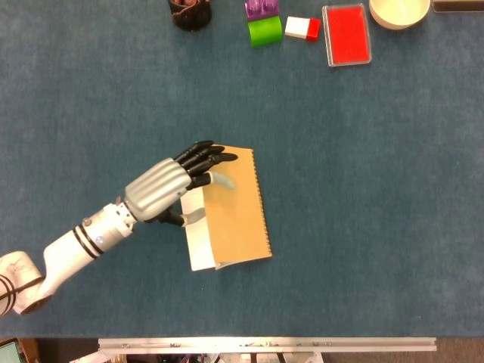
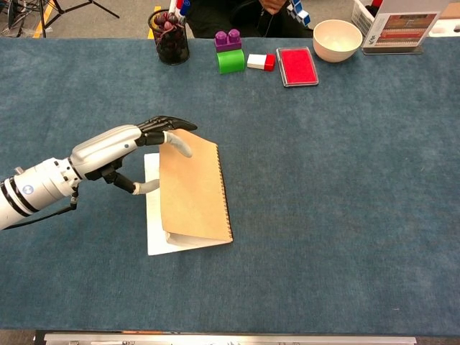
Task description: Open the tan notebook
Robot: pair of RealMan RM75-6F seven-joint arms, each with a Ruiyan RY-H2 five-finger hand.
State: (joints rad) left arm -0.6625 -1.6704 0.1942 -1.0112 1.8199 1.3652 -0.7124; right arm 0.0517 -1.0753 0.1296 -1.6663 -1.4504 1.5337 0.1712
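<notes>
- The tan spiral-bound notebook (image 1: 231, 212) lies left of centre on the blue-carpeted desk (image 1: 363, 189), spiral edge to the right
- The silver-and-black left hand (image 1: 175, 185) pinches the tan cardboard cover (image 2: 192, 188) at its free left edge, fingers above and thumb beneath
- The cover stands tilted up, with a white page (image 2: 153, 215) showing below
- The right hand is out of both views

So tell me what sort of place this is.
Probably a lab workbench for robot trials: a blue felt table, a robot hand lifting a notebook cover, and props at the far edge such as toy blocks and a bowl.
</notes>
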